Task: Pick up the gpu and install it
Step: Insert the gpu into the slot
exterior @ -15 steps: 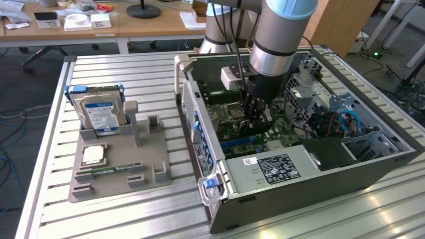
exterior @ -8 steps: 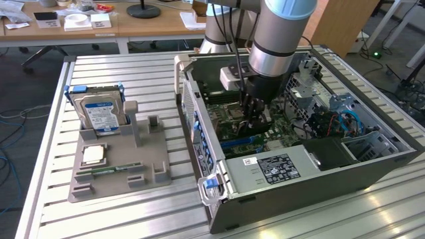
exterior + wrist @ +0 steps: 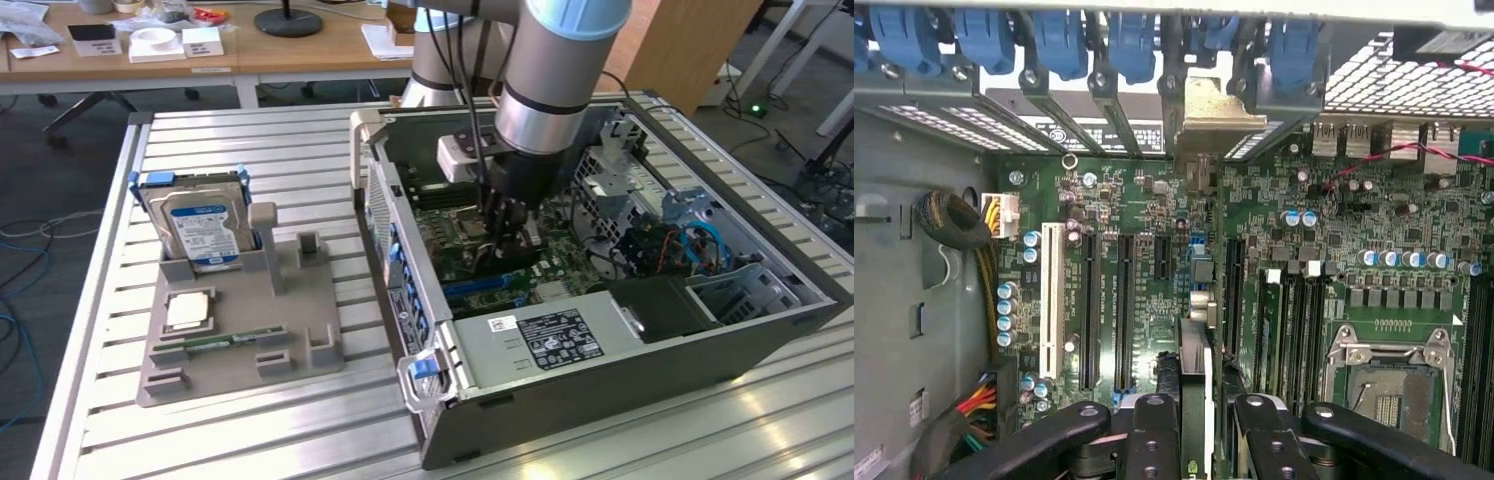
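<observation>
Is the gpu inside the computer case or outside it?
Inside. The gripper holds the gpu on edge over the motherboard, its bracket near the blue clips. Whether it is seated: cannot tell.

Lab: slatted workbench [image 3: 240, 140], office desks [image 3: 200, 58]

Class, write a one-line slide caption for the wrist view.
Gripper holding the gpu edge-on over the motherboard inside the open computer case.

Exterior high oblique, wrist close, both on motherboard [image 3: 1144, 200]
</observation>
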Tool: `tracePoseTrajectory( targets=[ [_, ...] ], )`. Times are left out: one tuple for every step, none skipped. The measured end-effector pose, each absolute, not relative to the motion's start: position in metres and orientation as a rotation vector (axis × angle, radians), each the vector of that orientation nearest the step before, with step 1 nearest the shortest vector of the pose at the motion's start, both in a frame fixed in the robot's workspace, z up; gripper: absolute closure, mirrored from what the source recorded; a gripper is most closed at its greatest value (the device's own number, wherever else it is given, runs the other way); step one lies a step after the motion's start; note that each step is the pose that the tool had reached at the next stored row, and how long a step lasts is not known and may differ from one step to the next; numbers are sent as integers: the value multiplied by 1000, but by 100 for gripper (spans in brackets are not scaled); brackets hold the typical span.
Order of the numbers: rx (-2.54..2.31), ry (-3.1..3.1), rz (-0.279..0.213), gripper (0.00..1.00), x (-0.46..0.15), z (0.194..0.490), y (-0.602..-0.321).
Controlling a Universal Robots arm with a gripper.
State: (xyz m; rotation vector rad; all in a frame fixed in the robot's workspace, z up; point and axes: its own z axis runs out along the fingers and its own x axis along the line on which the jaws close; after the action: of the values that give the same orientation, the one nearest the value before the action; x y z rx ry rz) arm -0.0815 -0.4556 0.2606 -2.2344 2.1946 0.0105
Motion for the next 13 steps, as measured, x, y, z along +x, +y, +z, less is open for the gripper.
tracePoseTrajectory(
  targets=[
    [-2234,2195,10,74,-82,261,-456],
    [-2234,2195,10,74,-83,260,-456],
    [-2234,2195,10,74,-83,260,-456],
    [-2234,2195,11,74,-84,260,-456],
    [-2234,2195,10,74,-84,260,-456],
    [-2234,2195,10,74,-85,260,-456],
    [-2234,2195,10,74,-85,260,-456],
    [-2234,2195,10,74,-86,260,-456],
    [-2234,2195,10,74,-87,260,-456],
    [-2234,2195,10,74,-87,260,-456],
    [-2234,2195,10,74,-88,260,-456],
    [-2234,2195,10,74,-89,260,-456],
    [-2234,2195,10,74,-89,259,-456]
  ],
)
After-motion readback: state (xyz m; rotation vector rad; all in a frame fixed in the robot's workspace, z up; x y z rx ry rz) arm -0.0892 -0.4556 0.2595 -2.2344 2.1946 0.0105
